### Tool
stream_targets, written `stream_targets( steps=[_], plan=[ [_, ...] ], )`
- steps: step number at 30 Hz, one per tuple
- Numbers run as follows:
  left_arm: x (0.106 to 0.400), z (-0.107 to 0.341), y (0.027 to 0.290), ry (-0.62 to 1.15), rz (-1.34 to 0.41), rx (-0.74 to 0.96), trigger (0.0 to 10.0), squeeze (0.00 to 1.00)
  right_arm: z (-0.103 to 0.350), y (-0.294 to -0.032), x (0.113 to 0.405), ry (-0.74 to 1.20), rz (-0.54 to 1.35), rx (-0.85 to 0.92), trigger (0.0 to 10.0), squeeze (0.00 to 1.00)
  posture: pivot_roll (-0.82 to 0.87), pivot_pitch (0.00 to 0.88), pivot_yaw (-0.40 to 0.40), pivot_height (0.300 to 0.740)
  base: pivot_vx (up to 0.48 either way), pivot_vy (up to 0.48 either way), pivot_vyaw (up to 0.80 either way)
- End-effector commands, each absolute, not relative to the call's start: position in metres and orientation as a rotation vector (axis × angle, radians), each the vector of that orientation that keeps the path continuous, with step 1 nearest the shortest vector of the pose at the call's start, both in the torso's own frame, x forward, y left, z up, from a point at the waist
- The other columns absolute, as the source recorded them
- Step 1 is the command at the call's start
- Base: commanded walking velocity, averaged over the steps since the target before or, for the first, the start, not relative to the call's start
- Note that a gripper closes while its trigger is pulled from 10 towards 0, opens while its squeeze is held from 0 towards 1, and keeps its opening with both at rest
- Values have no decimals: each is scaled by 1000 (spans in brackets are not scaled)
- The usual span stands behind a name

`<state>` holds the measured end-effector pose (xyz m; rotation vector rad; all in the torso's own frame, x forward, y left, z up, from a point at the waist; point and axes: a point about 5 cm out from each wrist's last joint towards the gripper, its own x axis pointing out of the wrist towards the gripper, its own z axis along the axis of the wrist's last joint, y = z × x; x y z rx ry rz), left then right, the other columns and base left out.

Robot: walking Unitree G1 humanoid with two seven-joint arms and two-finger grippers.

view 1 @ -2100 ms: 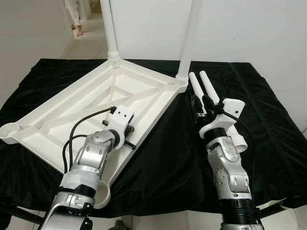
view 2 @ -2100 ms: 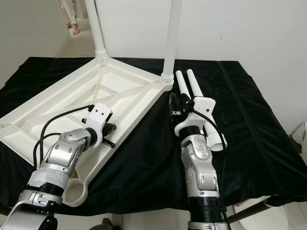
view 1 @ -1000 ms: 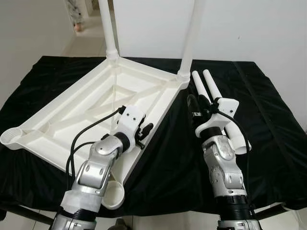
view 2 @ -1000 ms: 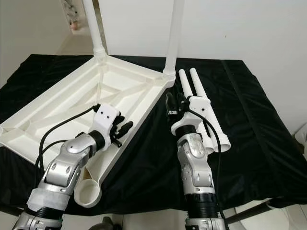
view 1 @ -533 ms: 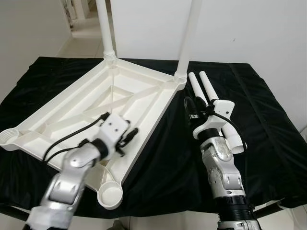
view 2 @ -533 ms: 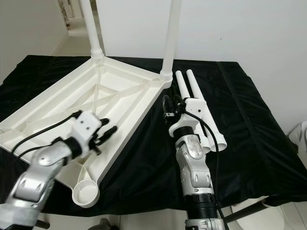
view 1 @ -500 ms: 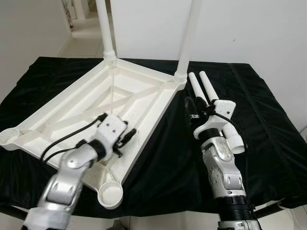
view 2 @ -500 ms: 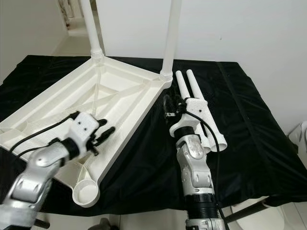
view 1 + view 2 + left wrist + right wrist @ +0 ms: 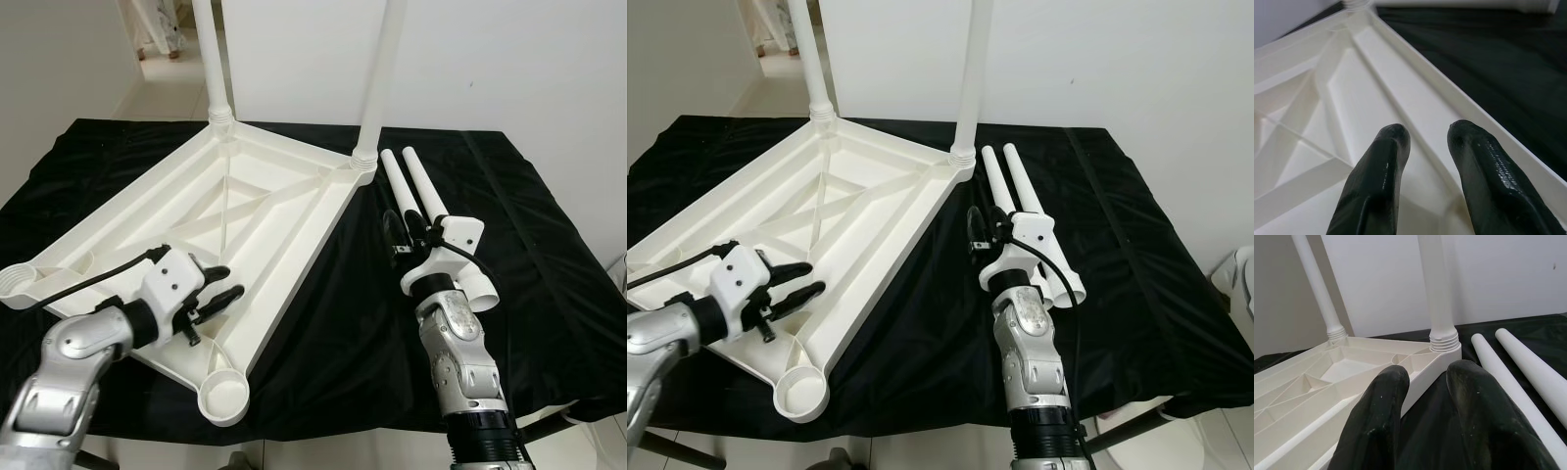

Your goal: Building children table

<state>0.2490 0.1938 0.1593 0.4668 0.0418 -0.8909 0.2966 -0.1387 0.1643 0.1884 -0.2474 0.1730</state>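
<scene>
Tabletop (image 9: 245,211) lies upside down on the black-draped surface (image 9: 549,255), ribs up so its corner sockets can take legs; two far legs (image 9: 377,78) already stand in theirs. An empty socket (image 9: 223,397) sits at the near corner. Two loose legs (image 9: 431,211) lie to its right. The left gripper (image 9: 214,294) hovers over the near rim, fingers (image 9: 1381,166) slightly parted, empty. The right gripper (image 9: 985,230) sits just beside the loose legs, fingers a little apart, seemingly holding nothing.
</scene>
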Motion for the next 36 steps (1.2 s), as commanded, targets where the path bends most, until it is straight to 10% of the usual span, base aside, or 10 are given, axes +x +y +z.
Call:
stream_targets(
  steps=[1,26,28,29,34,35,36],
  plan=[
    [245,157,201,61,-925,492,10000,0,163,-142,294,-247,165,182,10000,0,99,34,6,740,0,0,0],
    [237,144,238,241,-1067,592,10000,0,160,-148,292,-233,164,158,10000,0,115,55,9,740,0,0,0],
    [236,144,240,255,-1075,588,10000,145,160,-148,292,-232,164,156,10000,0,117,54,10,740,0,0,0],
    [236,144,242,264,-1075,578,10000,1000,159,-148,291,-230,165,154,10000,0,119,55,11,740,0,0,0],
    [233,146,244,271,-1093,589,10000,1000,158,-148,291,-227,168,151,10000,0,123,54,11,740,0,0,0],
    [230,146,246,277,-1111,611,10000,0,158,-148,291,-225,172,148,10000,0,124,55,13,740,0,0,0],
    [230,146,246,277,-1111,611,10000,0,158,-148,291,-225,172,148,10000,0,124,55,13,740,0,0,0]
  ],
)
